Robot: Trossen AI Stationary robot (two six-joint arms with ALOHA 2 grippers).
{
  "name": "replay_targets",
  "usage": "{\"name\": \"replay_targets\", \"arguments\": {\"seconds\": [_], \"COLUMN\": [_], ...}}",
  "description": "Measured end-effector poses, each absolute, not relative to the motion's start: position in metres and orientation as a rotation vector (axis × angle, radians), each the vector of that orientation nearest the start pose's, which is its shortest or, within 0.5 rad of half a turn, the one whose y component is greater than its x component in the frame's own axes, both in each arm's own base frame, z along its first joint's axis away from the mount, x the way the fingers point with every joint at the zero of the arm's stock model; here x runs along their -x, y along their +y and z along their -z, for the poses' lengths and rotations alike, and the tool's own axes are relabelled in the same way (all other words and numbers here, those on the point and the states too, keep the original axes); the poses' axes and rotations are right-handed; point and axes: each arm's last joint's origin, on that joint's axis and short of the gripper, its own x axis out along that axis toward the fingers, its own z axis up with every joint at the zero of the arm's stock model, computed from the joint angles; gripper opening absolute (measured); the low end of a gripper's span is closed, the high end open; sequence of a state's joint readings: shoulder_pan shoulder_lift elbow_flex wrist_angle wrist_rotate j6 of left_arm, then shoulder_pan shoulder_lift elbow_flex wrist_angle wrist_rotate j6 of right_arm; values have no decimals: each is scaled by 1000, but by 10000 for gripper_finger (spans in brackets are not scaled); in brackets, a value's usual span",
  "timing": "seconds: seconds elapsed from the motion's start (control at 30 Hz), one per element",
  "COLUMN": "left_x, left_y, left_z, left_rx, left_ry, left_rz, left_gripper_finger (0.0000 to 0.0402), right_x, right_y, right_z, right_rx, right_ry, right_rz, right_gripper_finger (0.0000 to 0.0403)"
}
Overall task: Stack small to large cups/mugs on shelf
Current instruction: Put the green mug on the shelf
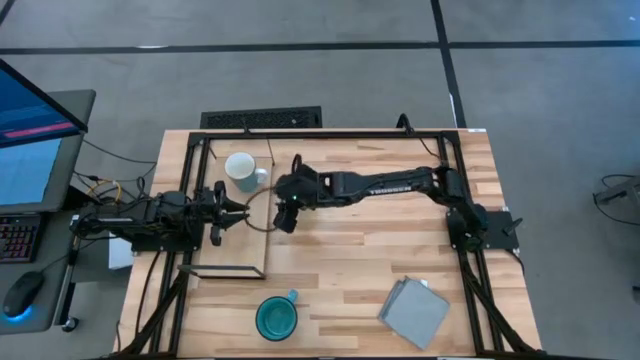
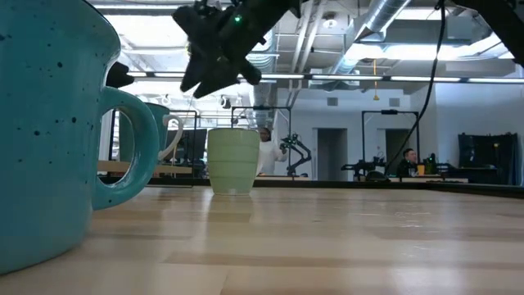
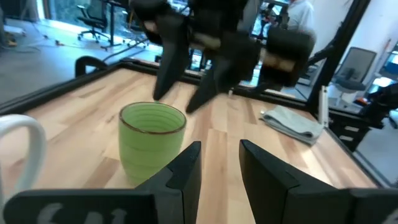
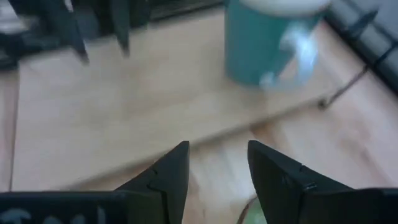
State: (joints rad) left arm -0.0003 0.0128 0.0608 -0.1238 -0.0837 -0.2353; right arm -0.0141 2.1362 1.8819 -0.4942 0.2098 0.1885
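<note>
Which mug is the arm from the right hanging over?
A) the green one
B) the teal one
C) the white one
A: in the left wrist view the right gripper hangs just above the green mug, open and holding nothing. The white mug and the teal mug stand off to either side of it.

Light: we see even, bright overhead room lighting, with ceiling strips glowing behind the table in the low view.
Shadows: soft and faint under the arms.
Blur: we find the right wrist view smeared, its mug [image 4: 268,43] indistinct.
Focus: the near teal mug [image 2: 49,131] looms soft-edged; the green cup [image 3: 152,140] looks sharp.
</note>
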Motion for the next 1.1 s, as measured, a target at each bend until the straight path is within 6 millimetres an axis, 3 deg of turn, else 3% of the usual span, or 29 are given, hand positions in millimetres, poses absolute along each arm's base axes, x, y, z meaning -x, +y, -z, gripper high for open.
{"name": "replay_targets", "arguments": {"seconds": [0.17, 0.37, 0.5, 0.8, 1.1], "left_x": [-94, -94, -94, -94, -94], "left_y": [3, 3, 3, 3, 5], "left_z": [-172, -172, -172, -172, -172], "left_rx": [227, 260, 281, 311, 267], "left_ry": [59, 57, 56, 54, 48], "left_rz": [-123, -128, -126, -129, -168], "left_gripper_finger": [99, 99, 98, 98, 98], "right_x": [-473, -458, -449, -450, -450], "right_y": [-46, -89, -105, -108, -108], "right_z": [-269, -264, -260, -261, -259], "right_rx": [-87, -84, -73, -100, -108], "right_ry": [740, 862, 933, 916, 930], "right_rz": [335, 408, 430, 286, 275], "right_gripper_finger": [185, 185, 185, 185, 185]}}
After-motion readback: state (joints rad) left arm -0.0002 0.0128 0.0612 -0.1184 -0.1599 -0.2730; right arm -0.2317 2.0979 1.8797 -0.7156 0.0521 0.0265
